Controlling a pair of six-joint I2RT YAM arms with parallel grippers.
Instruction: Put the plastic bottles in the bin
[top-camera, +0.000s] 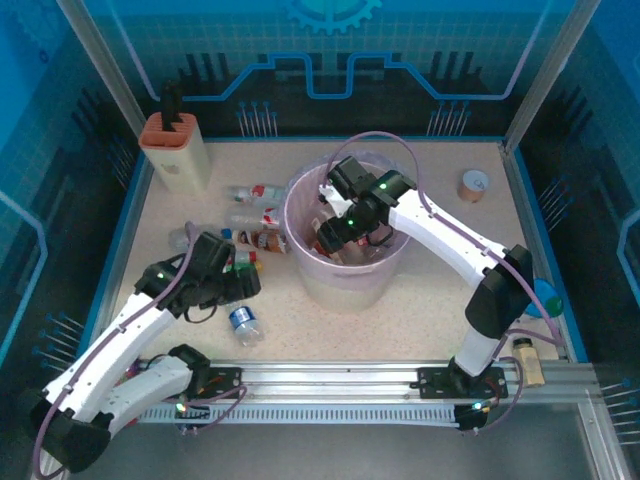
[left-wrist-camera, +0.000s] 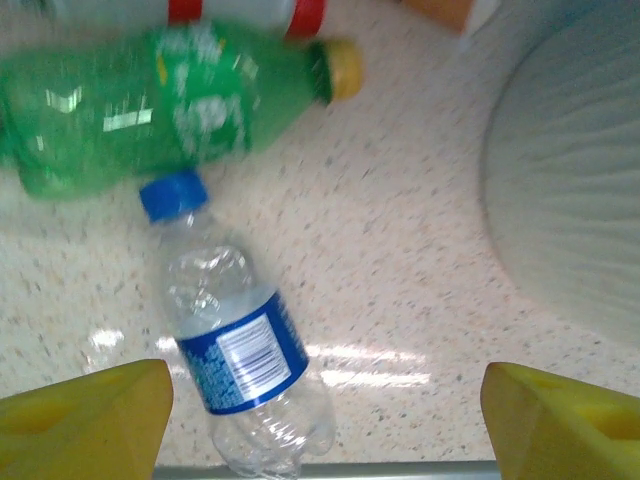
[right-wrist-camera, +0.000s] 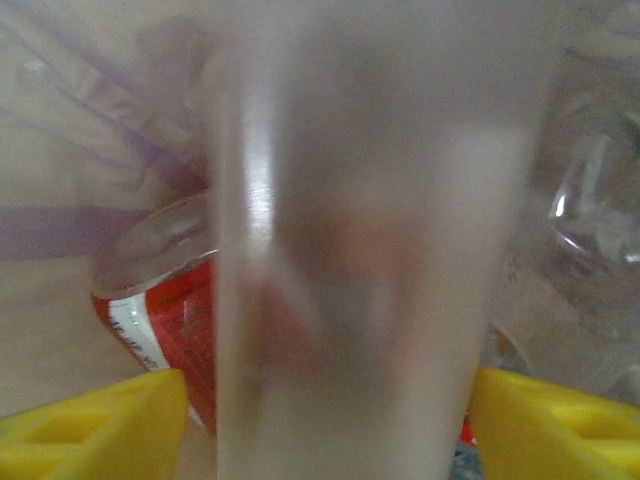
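Several small plastic bottles (top-camera: 258, 217) lie left of centre in the top view, beside the round pale pink-lined bin (top-camera: 345, 285).

Left gripper (left-wrist-camera: 320, 430): jaws wide, empty, over a clear blue-labelled bottle (left-wrist-camera: 235, 340) at lower left. Judged light, thin-walled and slick; grasp across the labelled middle.

Right gripper (right-wrist-camera: 325, 420), inside the bin: blurred clear bottle (right-wrist-camera: 350, 250) between the spread fingers. Gripped or loose, cannot tell.

The top view gives the overall layout. The right wrist view adds a red-labelled bottle (right-wrist-camera: 170, 320) lying low in the bin.

bottles (top-camera: 245, 325) outside bin (top-camera: 345, 285): at least 7 visible | bin: 1 | knife block (top-camera: 178, 150): 1 | cup (top-camera: 473, 185): 1
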